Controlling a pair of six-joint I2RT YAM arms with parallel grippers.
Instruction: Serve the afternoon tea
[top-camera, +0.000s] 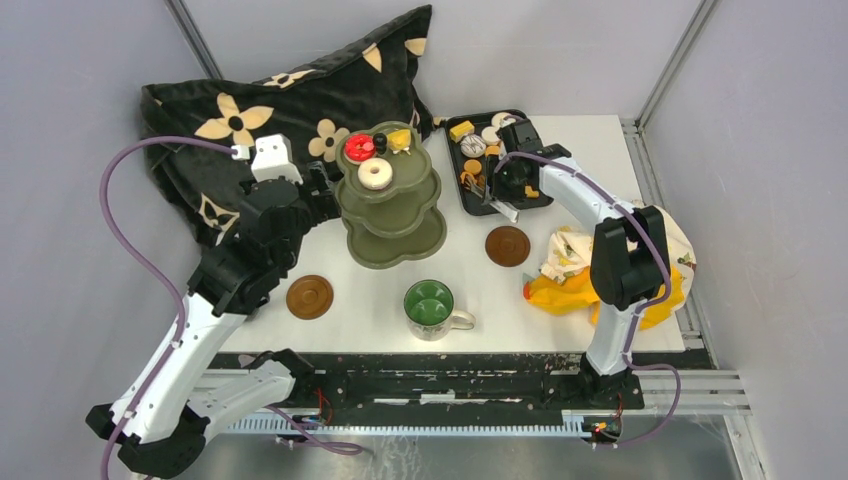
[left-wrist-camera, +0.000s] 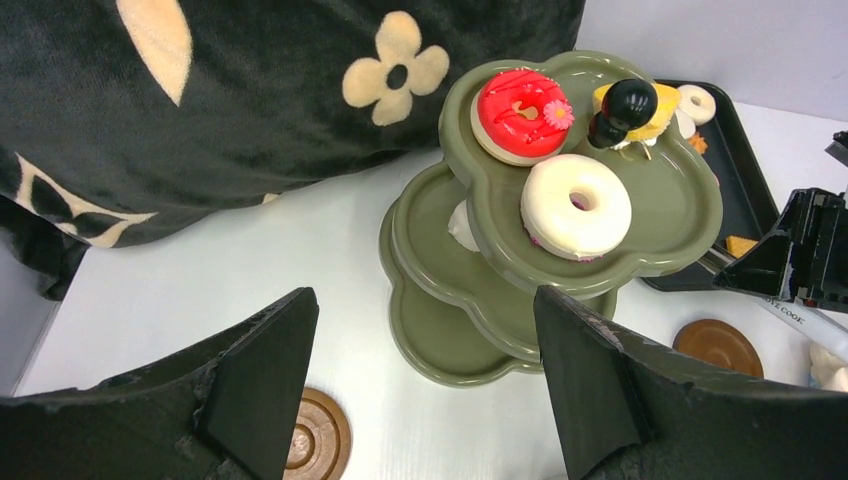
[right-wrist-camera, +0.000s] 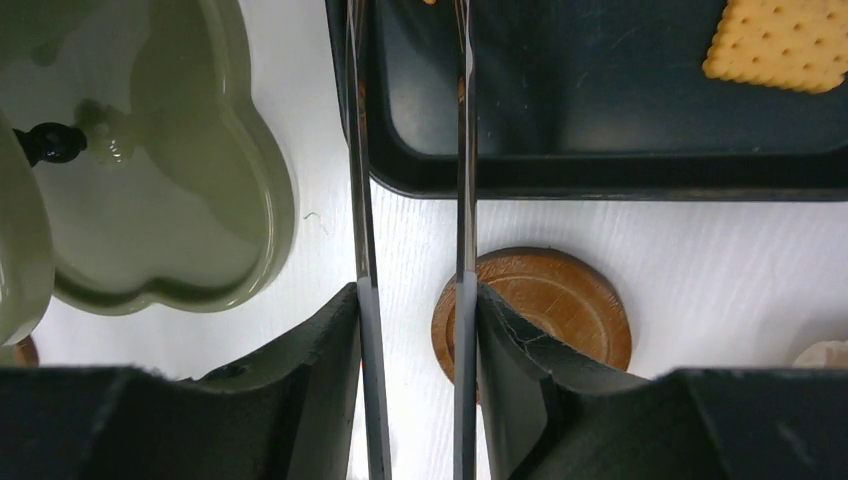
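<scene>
It looks like the step in hand is fetching one more treat from the black tray (right-wrist-camera: 620, 110) to put on the green stand (top-camera: 395, 245). The right gripper (right-wrist-camera: 412, 300) is part open, holding the metal tongs (right-wrist-camera: 463, 150) with their arms apart. It hangs by the tray's near edge, to the right of the stand. The left gripper (left-wrist-camera: 422, 330) is spread wide and holds nothing — it sits just left of the stand.

On the stand's top plate are a red donut (left-wrist-camera: 520, 108), a white donut (left-wrist-camera: 576, 205) and a yellow cake (left-wrist-camera: 655, 100) behind the black knob (left-wrist-camera: 628, 100). The mug (top-camera: 430, 303) is in front of the stand. A brown saucer (top-camera: 507, 245) lies to the stand's right.

Next, I think, the tongs must close on a treat, lift it and carry it left to a free spot on the stand, without bumping the knob.

The right wrist view shows both tong arms up close and a square cracker (right-wrist-camera: 780, 40) on the tray. The tong tips run out of that picture, so I cannot tell if they hold anything. Only the top view shows the mug. Only the left wrist view shows a white bit tucked on the stand's middle plate.
</scene>
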